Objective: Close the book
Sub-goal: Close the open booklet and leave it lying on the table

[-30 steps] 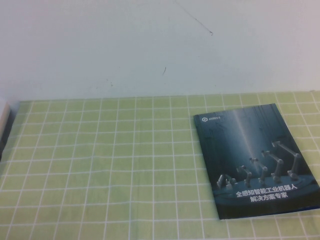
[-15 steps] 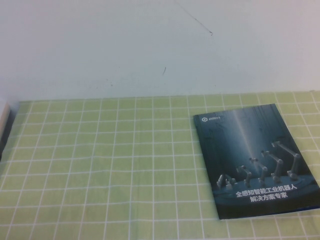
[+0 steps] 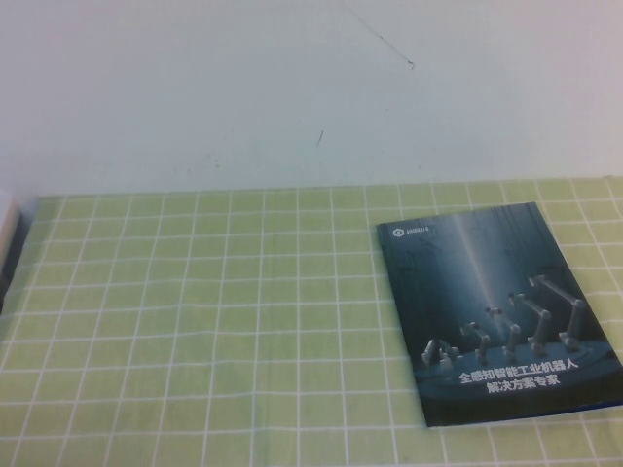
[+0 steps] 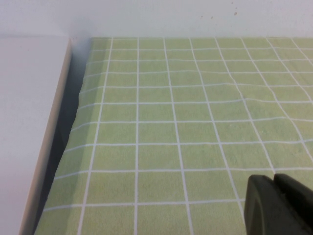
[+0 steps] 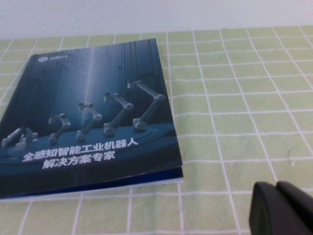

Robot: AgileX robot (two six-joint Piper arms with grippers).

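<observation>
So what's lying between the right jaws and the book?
Nothing: the right wrist view shows only bare green checked cloth between the right gripper and the closed book. The left gripper hangs over cloth elsewhere.

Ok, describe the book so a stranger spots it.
Start at the green checked tablecloth, robot's right side. The left gripper hangs near its left edge, the right gripper beside the closed dark blue booklet. Only that has white Chinese lettering and pictured robot arms.

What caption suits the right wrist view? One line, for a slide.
Closed book flat on green checked cloth; right gripper shut beside it, left gripper apart over bare cloth.
</observation>
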